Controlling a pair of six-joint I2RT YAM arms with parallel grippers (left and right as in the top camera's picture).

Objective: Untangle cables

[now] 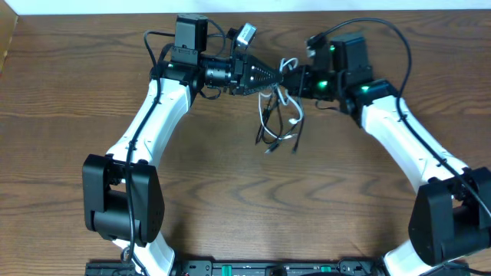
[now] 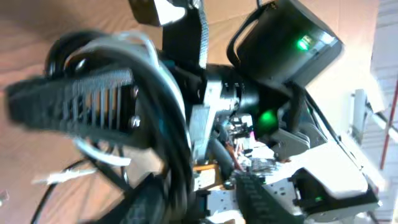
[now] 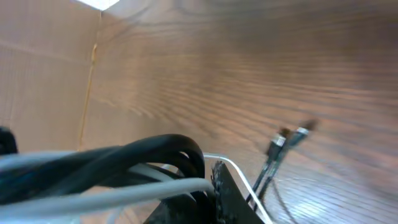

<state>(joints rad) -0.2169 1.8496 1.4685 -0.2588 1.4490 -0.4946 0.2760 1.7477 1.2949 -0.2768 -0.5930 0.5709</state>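
Note:
The cables (image 1: 281,115), thin black and white cords tangled in one bundle, hang between the two grippers at the back middle of the table, their loose ends trailing down toward the wood. My left gripper (image 1: 276,75) points right into the top of the bundle. In the left wrist view its ribbed fingers (image 2: 68,99) stand apart, with the black cords (image 2: 171,130) running between them. My right gripper (image 1: 296,80) points left and is shut on the black cable (image 3: 124,158) and the white cable (image 3: 124,198). Two small plug ends (image 3: 287,138) dangle beyond its finger (image 3: 231,196).
The wooden table (image 1: 230,199) spreads out in front of the bundle. Both arm bases (image 1: 123,199) stand at the near corners. The right arm's wrist housing (image 2: 283,50), lit green, sits close in front of the left gripper. A pale wall runs along the table's back edge.

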